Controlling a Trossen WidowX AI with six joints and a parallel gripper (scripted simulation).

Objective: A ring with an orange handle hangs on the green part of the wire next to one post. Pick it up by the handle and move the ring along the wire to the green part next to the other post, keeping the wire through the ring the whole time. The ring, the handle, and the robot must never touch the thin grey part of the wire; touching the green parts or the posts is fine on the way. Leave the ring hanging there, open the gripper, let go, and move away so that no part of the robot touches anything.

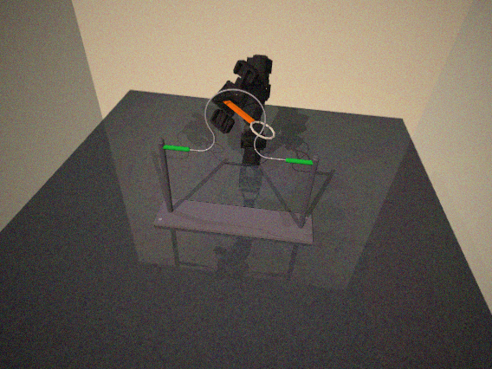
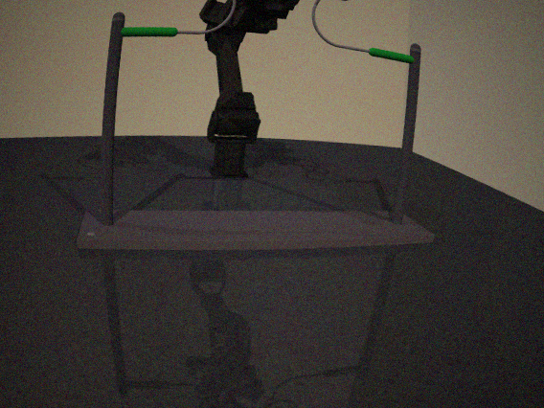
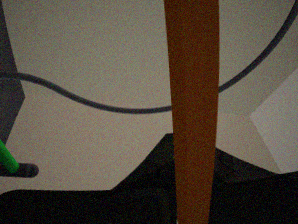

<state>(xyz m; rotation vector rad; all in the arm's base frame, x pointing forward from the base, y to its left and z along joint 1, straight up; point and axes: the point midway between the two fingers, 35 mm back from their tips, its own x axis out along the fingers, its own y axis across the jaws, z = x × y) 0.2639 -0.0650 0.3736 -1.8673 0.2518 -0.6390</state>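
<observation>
Top view: gripper [image 1: 228, 113] clamped on the orange handle [image 1: 239, 111], jaws narrow around it, high above the base board [image 1: 234, 221]. Ring [image 1: 262, 129] at the handle's far end, encircling the thin grey wire [image 1: 210, 108] on the descending stretch of the loop, well short of the right green sleeve [image 1: 299, 161] and its post [image 1: 313, 165]; contact between ring and wire not resolvable at this scale. Left green sleeve [image 1: 176, 148] beside the opposite post [image 1: 161, 145], bare. Exterior view: arm column rising behind the board, the wrist cut off at the upper edge, the far green sleeve [image 2: 391, 55] visible with grey wire curving down into it. Wrist view: handle [image 3: 193, 96] running straight up the frame, grey wire [image 3: 100, 104] crossing behind it. Judged stage: mid-traverse, last bend and final run to the right sleeve remaining. For a clean finish, ring plane best kept square to the local wire direction, wire centred in the opening, wrist turned gradually through the curve, descent slow; release only once the ring sits over green.
</observation>
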